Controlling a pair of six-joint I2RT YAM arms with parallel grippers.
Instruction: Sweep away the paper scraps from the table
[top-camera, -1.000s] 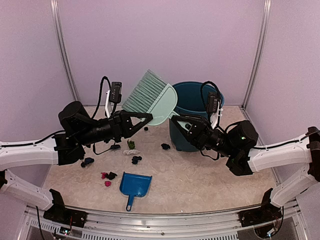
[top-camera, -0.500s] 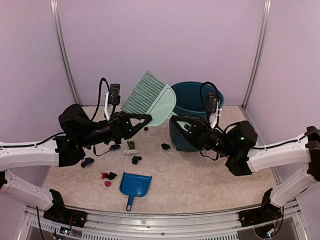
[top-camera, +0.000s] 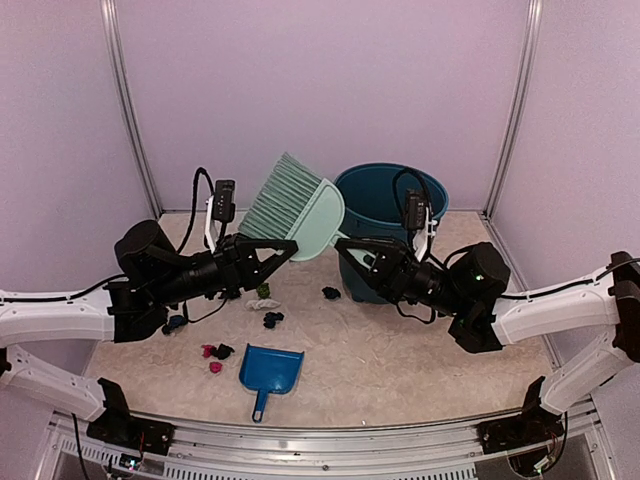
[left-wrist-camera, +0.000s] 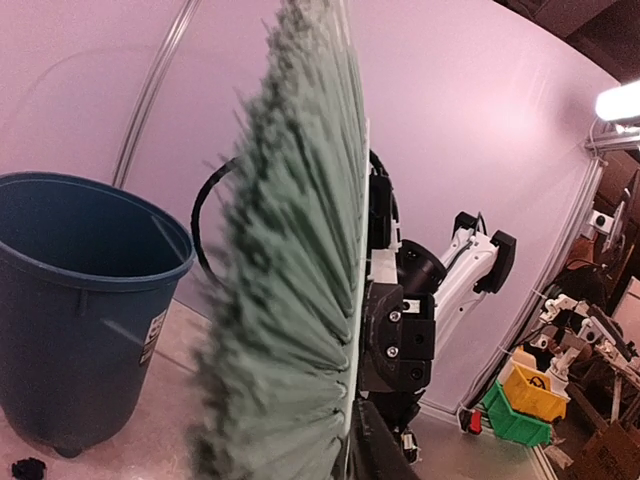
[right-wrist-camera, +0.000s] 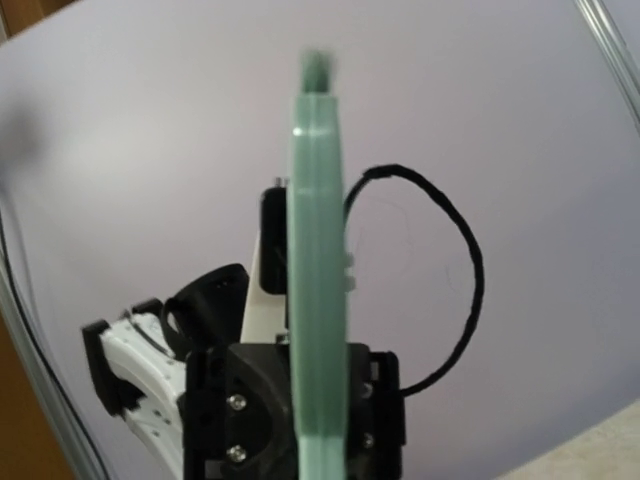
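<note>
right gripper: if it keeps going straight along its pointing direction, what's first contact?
The pale green brush: the right wrist view has it edge-on dead ahead, with the left gripper just beyond it. The right gripper may already touch it; depth is unclear.

lilac walls (top-camera: 320, 90) fill the upper frame, silver posts (top-camera: 130, 110) at both back corners; in the left wrist view, a lamp (left-wrist-camera: 620, 100) glows upper right.

No text, brand or number can be read in any view. The left wrist view shows a small pale label (left-wrist-camera: 153, 336) on the wall of the blue bin (left-wrist-camera: 70, 330), but its print is too blurred to make out.
</note>
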